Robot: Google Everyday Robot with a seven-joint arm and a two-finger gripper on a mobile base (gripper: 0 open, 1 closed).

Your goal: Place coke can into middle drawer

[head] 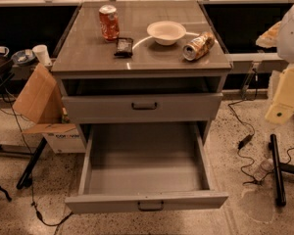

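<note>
- Camera view: you are seeing the pincer (284,97) hanging at the right edge; you cannot tell its opening.
- The coke can (109,22) is standing upright on the counter (88,58), well apart, up-left of the pincer.
- The middle drawer (146,173) is sitting open, down-left of it.

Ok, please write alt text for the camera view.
A coke can stands on a grey cabinet top, above the open, empty middle drawer. The robot's claw hangs at the right edge, away from both.
</note>
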